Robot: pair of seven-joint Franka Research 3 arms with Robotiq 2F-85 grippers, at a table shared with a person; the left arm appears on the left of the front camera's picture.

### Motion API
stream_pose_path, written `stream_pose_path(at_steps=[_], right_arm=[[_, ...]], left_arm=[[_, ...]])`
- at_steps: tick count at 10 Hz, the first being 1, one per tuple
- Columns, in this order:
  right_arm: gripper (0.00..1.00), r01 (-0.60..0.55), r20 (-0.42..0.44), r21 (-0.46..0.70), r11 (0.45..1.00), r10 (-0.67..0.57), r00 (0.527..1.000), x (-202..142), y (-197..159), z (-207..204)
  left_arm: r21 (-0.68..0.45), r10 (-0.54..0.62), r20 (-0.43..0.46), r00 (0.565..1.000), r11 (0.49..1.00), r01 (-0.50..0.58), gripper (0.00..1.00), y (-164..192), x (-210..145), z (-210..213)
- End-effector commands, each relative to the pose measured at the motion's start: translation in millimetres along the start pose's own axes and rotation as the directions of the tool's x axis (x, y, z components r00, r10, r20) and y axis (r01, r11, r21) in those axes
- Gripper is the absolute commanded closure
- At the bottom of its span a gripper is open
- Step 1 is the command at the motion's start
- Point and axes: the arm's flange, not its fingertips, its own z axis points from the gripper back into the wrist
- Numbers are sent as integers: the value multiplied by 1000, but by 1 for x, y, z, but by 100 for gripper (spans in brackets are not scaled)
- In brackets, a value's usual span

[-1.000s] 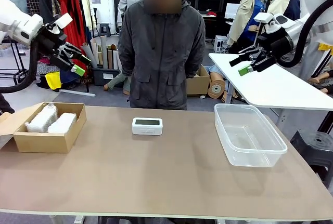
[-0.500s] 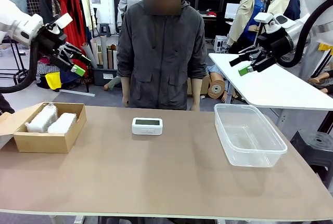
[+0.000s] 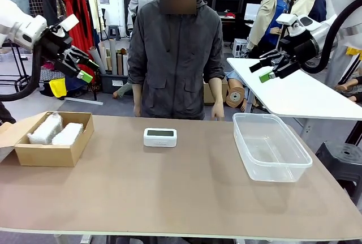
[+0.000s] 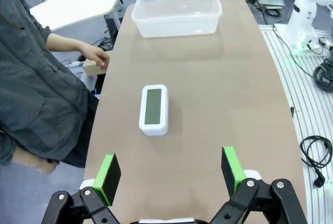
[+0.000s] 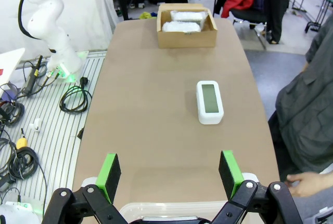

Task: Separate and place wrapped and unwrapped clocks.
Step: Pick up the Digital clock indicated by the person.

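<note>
Front view, working outward from my side. Bare table (image 3: 186, 193) is filling the lower frame.

At mid-frame, a little left of centre, the bare clock (image 3: 160, 137) is lying flat on the table with its screen facing my camera, well apart from both containers.

At left of frame the open box (image 3: 48, 154) is sitting on the table. The two wrapped clocks (image 3: 46, 129) (image 3: 68, 133) are lying side by side inside it, touching.

At right of frame the clear tub (image 3: 280, 173) is sitting with nothing in it.

At the far edge the person (image 3: 175, 57) is standing, one hand (image 3: 217, 112) hanging just above the table edge, near the tub's far corner.

Upper left, the left gripper (image 3: 86, 69) is hanging high above the box. In its wrist view the pads (image 4: 110, 172) are standing wide apart with nothing between them.

Upper right, the right gripper (image 3: 260, 71) is hanging high above the tub. Its fingers are likewise spread fully and holding nothing.
</note>
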Motion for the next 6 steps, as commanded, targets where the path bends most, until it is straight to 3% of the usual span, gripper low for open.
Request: stream_pose_path(at_steps=[1,6], right_arm=[[0,-4,-2,-2,1000,3,1000,1,0,1],[0,-4,-2,-2,1000,3,1000,1,0,1]], left_arm=[[-5,-4,-7,1000,1000,4,0,0,0,1],[-5,-4,-7,1000,1000,4,0,0,0,1]])
